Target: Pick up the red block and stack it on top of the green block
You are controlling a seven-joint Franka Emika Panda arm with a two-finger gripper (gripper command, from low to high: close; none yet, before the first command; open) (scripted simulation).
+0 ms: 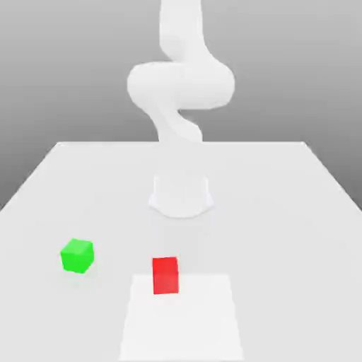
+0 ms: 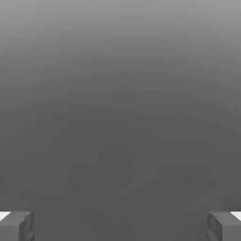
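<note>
red block (image 1: 165, 275): on the white table, near the front edge in the exterior view. Sits at the back edge of a brighter white square patch (image 1: 182, 318) on the tabletop. Upright, flat on the surface, nothing touching it.
green block (image 1: 76, 255): also on the table, toward the exterior view's left of the red block and a bit further back. Turned slightly, so two side faces plus the top show. Well apart from the red one, clear gap between them.
stack status: not done. Both blocks rest separately on the table, red is not on green.
table (image 1: 283, 212): plain white top, far edge visible against a grey backdrop.
arm (image 1: 181, 85): white Panda, base (image 1: 181, 194) planted mid-table behind both blocks. Links rise and curl up out of the top of the exterior view. No part of it is close to either block.
gripper (image 2: 120, 226): hand view shows the two grey fingertips (image 2: 17, 226) at opposite corners of the picture, wide gap between them, so spread wide. Nothing between the fingers, nothing held.
hand view background: flat grey gradient past the fingertips.
contact: none visible between gripper and either block.
</note>
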